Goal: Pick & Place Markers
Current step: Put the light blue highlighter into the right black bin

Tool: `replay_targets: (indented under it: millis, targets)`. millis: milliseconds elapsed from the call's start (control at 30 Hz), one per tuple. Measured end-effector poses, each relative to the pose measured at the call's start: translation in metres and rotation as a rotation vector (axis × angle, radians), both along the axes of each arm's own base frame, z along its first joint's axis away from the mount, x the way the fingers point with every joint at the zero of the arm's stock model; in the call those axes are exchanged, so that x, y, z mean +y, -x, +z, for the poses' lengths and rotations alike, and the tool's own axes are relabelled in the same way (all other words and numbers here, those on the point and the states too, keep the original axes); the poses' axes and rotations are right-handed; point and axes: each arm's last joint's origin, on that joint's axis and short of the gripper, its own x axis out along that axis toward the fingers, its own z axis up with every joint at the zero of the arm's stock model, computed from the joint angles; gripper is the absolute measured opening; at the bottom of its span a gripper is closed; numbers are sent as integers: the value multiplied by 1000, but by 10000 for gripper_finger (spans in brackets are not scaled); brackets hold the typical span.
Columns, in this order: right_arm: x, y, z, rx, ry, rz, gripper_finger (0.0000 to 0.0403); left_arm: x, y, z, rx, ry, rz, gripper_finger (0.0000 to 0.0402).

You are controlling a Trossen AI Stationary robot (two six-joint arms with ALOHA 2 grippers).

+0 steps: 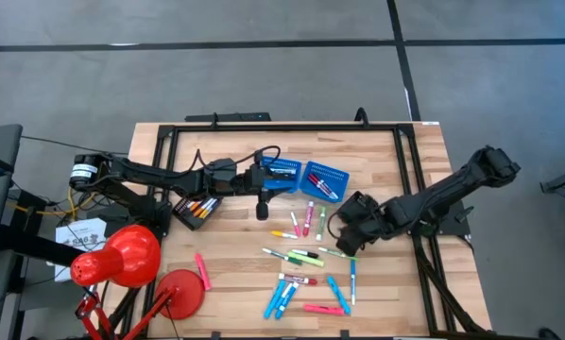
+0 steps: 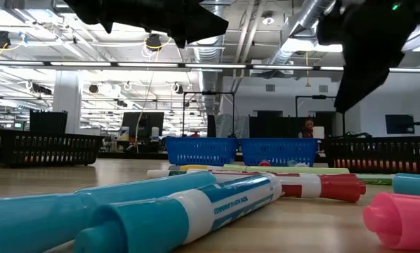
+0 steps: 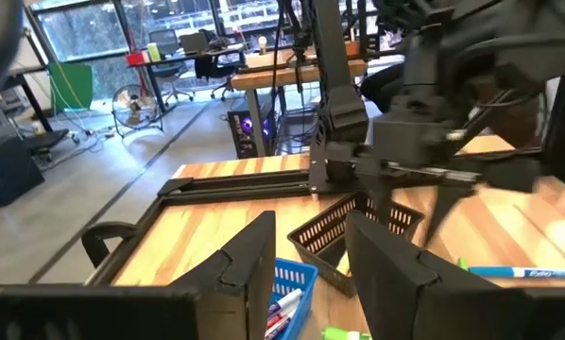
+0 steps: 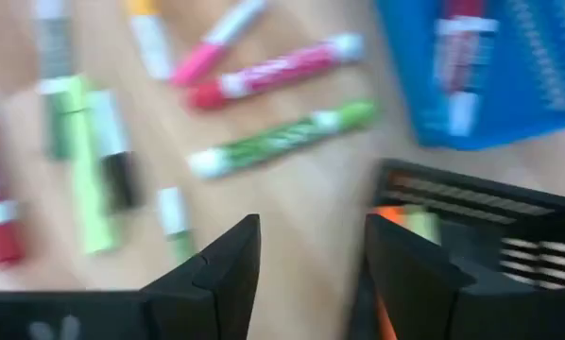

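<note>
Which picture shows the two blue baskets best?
The high view: both blue baskets sit side by side, with markers inside. The low view shows only their walls, far off. Each wrist view catches just part of one.

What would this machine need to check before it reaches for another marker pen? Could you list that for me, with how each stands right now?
1. Right gripper open and empty: ok.
2. Left gripper open and empty: ok.
3. Loose capped marker pens left on the wooden table: ok, many.
4. Blue perforated plastic baskets reachable, not full: ok.
5. Small black tray has room: cannot tell.
6. The arms apart from each other: ok.
</note>
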Motion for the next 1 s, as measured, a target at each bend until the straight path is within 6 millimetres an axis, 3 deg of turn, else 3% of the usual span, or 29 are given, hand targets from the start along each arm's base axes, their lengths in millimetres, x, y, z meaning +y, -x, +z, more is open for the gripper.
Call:
replay_targets:
  millis: [233,433,567,700,1000]
  targets:
    - [38,-7,-17,-21,-70,174,168,0,1,-4,31,14,1,127]
    - [66,-19,-43,-16,-215,185,168,0,4,-15,64,13,1,127]
    - [75,-28,-55,17,-300,163,162,0,5,-17,72,14,1,127]
    - [84,-38,-54,54,-337,173,159,0,6,-18,76,14,1,127]
    - [99,-54,-71,204,-321,175,164,0,6,-20,100,14,2,127]
